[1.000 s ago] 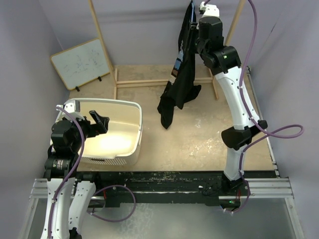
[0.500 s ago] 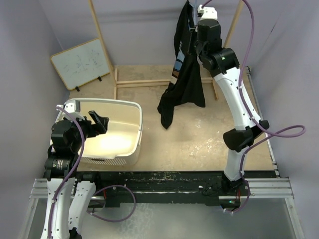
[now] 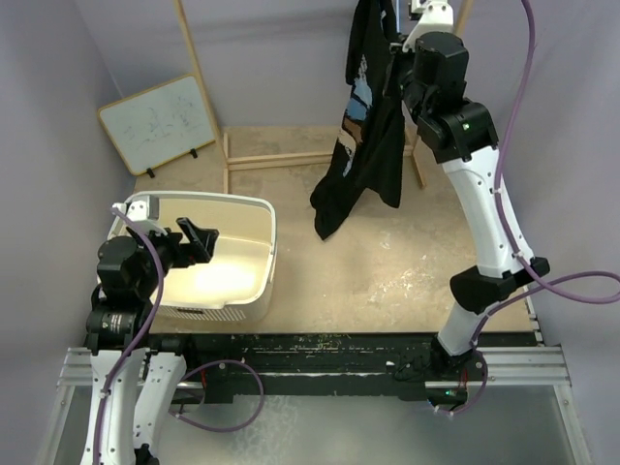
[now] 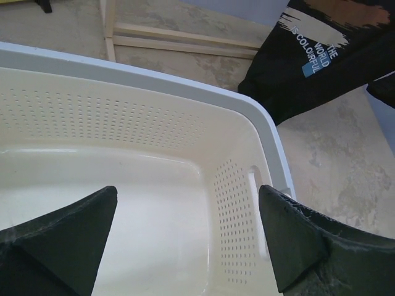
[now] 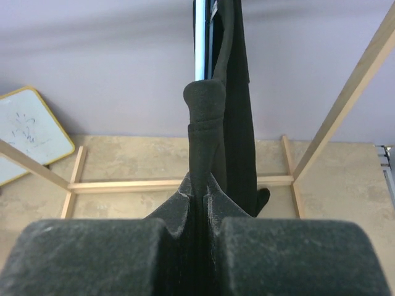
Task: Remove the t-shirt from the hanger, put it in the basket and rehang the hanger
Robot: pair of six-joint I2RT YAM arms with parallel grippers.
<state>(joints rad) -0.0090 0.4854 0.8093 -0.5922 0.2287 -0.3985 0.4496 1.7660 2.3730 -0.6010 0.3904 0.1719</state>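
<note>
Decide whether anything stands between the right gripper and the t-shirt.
Nothing visible does. The right gripper is closed on a fold of the black t-shirt, just below the light-blue hanger wire.

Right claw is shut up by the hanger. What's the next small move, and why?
Probably pull the right claw gently sideways, away from the hanger, to slip the fabric free. It is shut on a fold of the t-shirt just beside the blue wire, and the shirt is not yet off.
</note>
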